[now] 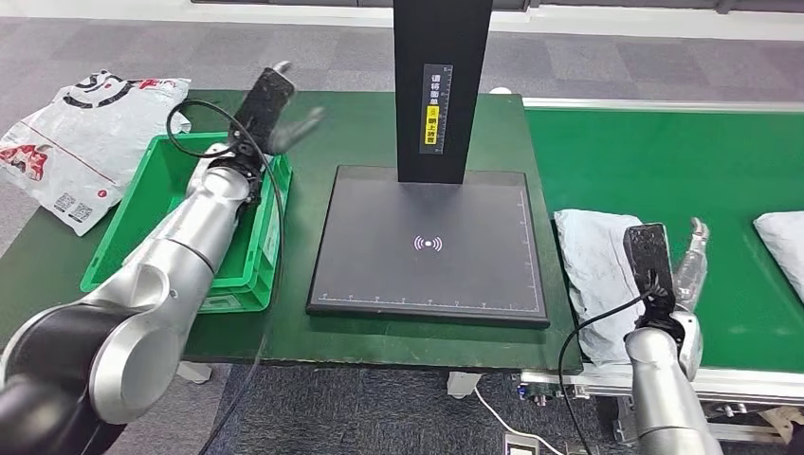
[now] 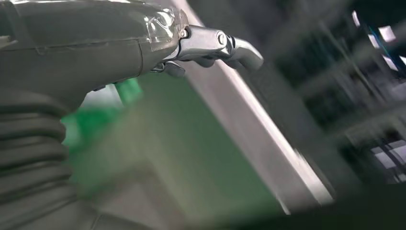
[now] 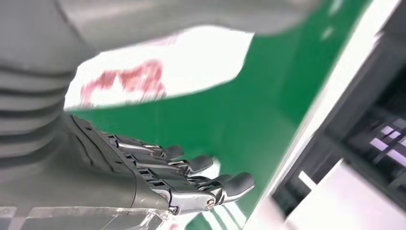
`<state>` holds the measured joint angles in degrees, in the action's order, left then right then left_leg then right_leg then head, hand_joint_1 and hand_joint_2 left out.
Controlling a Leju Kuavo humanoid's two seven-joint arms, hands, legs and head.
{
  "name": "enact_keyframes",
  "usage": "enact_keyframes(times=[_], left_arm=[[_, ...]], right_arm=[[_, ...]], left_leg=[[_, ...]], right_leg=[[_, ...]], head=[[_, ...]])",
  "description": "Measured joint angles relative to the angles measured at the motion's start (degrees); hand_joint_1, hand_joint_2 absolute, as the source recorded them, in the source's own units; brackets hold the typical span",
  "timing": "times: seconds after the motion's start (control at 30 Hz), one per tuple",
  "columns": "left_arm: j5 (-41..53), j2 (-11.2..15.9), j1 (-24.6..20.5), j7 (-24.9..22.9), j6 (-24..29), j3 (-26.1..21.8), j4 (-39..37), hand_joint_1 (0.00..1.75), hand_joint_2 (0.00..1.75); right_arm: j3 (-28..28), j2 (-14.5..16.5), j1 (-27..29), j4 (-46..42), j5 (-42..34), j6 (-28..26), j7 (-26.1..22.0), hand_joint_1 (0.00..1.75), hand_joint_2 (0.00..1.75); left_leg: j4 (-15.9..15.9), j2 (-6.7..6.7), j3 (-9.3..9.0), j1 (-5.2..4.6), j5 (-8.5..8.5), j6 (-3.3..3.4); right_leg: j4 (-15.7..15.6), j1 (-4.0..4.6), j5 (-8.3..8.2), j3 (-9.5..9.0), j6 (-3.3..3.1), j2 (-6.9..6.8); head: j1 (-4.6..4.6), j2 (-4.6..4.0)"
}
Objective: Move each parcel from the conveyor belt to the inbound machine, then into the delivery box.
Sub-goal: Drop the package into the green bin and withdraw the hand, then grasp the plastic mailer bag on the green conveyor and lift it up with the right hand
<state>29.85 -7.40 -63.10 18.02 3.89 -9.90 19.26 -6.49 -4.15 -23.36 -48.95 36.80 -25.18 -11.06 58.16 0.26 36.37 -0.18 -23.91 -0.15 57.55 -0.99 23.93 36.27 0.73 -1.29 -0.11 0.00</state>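
Right hand (image 1: pixel 685 270) hovers over the near parcel (image 1: pixel 593 270) on the conveyor belt (image 1: pixel 664 161) — fingers apart, nothing held. Left hand (image 1: pixel 275 118) is raised above the far edge of the green delivery box (image 1: pixel 142 242), fingers spread, empty.

Near parcel: pale grey soft bag, wrinkled, lying flat at the belt's end just beside the inbound machine (image 1: pixel 427 246). A 2nd parcel (image 1: pixel 782 237) lies further along the belt; a white printed bag (image 1: pixel 81 142) lies beyond the box.

Judgement: light, limp, probably slick film — it will sag and fold when lifted. Best hold is likely across the middle, gathering a fold of slack between thumb and fingers; an edge pinch risks slipping.
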Motion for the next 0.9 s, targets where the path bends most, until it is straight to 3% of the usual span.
enact_keyframes(times=[0.17, 0.27, 0.4, 0.53, 0.73, 0.9], left_arm=[[-2.41, -2.97, 1.13, 1.21, -4.22, -3.31, 0.44, 0.00, 1.75], [-4.31, -4.75, 2.09, 1.81, -9.07, -4.19, 0.51, 0.00, 1.75], [-4.82, -8.29, 5.89, 4.47, -10.44, -4.08, 0.78, 0.00, 1.75], [-6.61, -10.55, 9.56, 6.30, -10.10, -2.60, 1.44, 0.00, 1.75], [-11.66, -11.16, 12.10, 7.11, -9.53, 1.03, 2.76, 0.00, 1.75], [-13.31, -11.16, 13.17, 7.29, -9.51, 3.23, 3.43, 0.00, 1.75]], right_arm=[[-0.85, -1.24, -0.97, 4.62, 3.10, -2.08, 1.14, 0.00, 1.75], [-0.94, -1.91, -1.43, 7.10, 7.51, -4.85, 5.13, 0.00, 1.75], [-0.97, -2.87, -1.60, 10.85, 13.33, -5.17, 10.05, 0.00, 1.75], [-0.97, -3.01, -1.50, 14.30, 16.43, 0.72, 13.43, 0.00, 1.75], [-0.90, -4.04, -4.52, 21.19, 19.19, 19.79, 16.21, 0.00, 1.75], [-0.70, -4.90, -6.16, 24.46, 20.37, 24.20, 16.99, 0.00, 1.75]], left_leg=[[0.00, 0.26, -0.03, -0.03, -0.12, 0.06], [-0.02, 0.22, -0.04, -0.01, -0.12, 0.06], [-0.04, 0.02, -0.04, 0.02, -0.13, 0.06], [-0.03, 0.18, -0.04, -0.01, -0.24, 0.04], [-0.03, 0.19, -0.05, 0.00, -0.24, 0.05], [-0.03, 0.17, -0.05, 0.00, -0.22, 0.05]], right_leg=[[-0.01, -0.02, -0.01, 0.10, 0.02, 0.28], [-0.01, 0.00, 0.03, 0.12, 0.01, 0.24], [0.00, 0.03, 0.14, 0.01, 0.01, 0.02], [0.00, -0.01, 0.14, 0.05, 0.02, 0.23], [0.00, 0.00, 0.14, 0.06, 0.02, 0.22], [0.01, 0.01, 0.14, 0.04, 0.01, 0.18]], head=[[0.00, -0.01], [0.00, -0.01], [0.00, -0.02], [0.00, -0.02], [0.00, 0.00], [0.00, 0.00]])
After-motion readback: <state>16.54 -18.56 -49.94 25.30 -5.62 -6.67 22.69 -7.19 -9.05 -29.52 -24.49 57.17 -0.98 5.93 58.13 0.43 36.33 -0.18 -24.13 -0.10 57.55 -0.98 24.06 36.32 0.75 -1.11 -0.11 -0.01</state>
